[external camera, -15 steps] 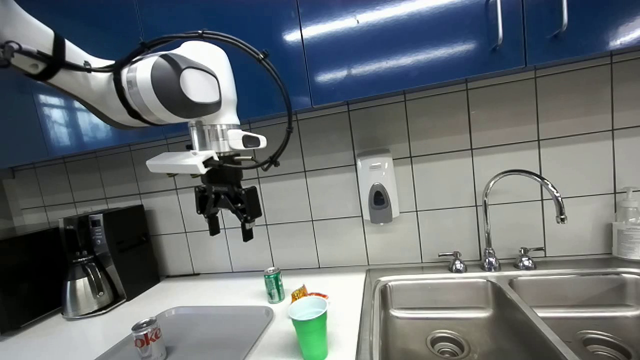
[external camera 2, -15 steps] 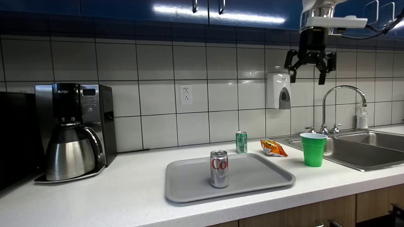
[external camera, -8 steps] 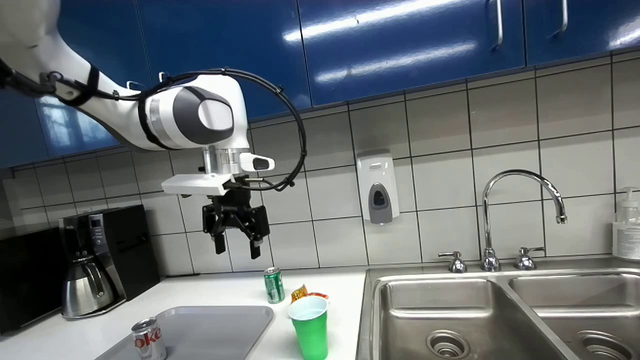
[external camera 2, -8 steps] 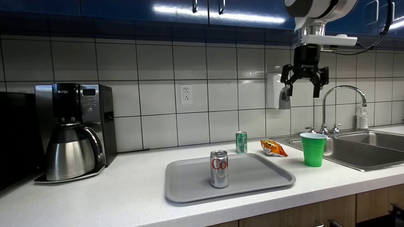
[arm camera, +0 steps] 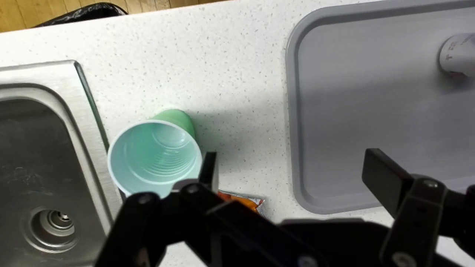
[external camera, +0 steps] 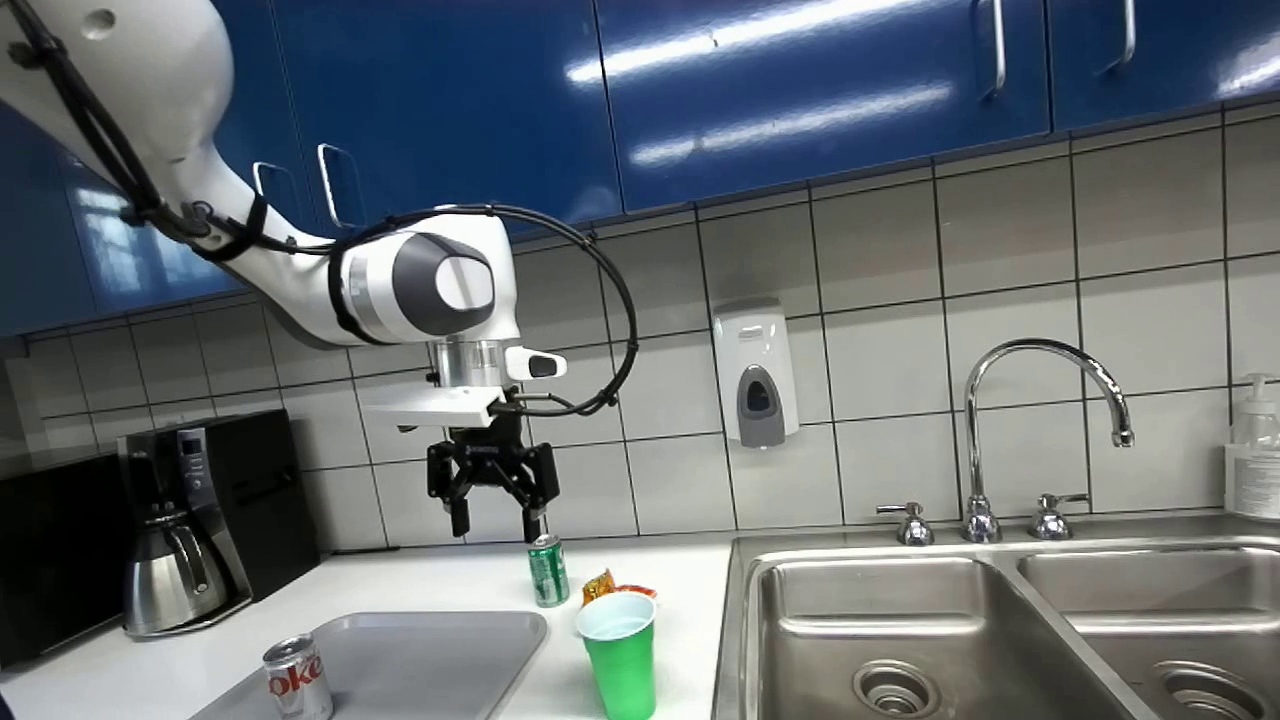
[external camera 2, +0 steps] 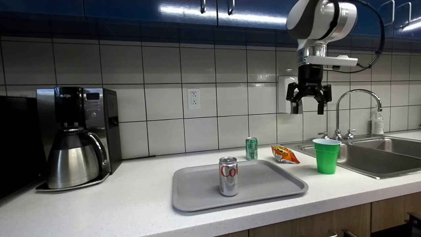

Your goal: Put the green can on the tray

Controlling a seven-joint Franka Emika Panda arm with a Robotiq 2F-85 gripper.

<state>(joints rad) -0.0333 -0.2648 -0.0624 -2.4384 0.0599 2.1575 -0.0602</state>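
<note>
The green can [external camera: 549, 572] stands upright on the white counter near the tiled wall, just behind the tray; it also shows in an exterior view [external camera 2: 251, 148]. In the wrist view it does not show. The grey tray [external camera 2: 263, 179] lies flat on the counter; it also shows in an exterior view [external camera: 430, 655] and in the wrist view [arm camera: 345, 118]. A red-and-silver can [external camera 2: 228, 177] stands on it. My gripper [external camera 2: 308, 108] is open and empty, fingers pointing down, well above the counter. In an exterior view the gripper [external camera: 496, 522] appears just above and left of the green can.
A bright green cup [external camera 2: 326, 158] stands right of the tray, beside the steel sink [external camera 2: 371, 164]. An orange snack bag [external camera 2: 285, 154] lies between the green can and cup. A coffee maker [external camera 2: 79, 138] stands at the far left. A soap dispenser [external camera: 757, 375] hangs on the wall.
My gripper has moved down steadily, shifting right in an exterior view and left in the other view. It has stayed open. The cans, cup and tray have not moved.
</note>
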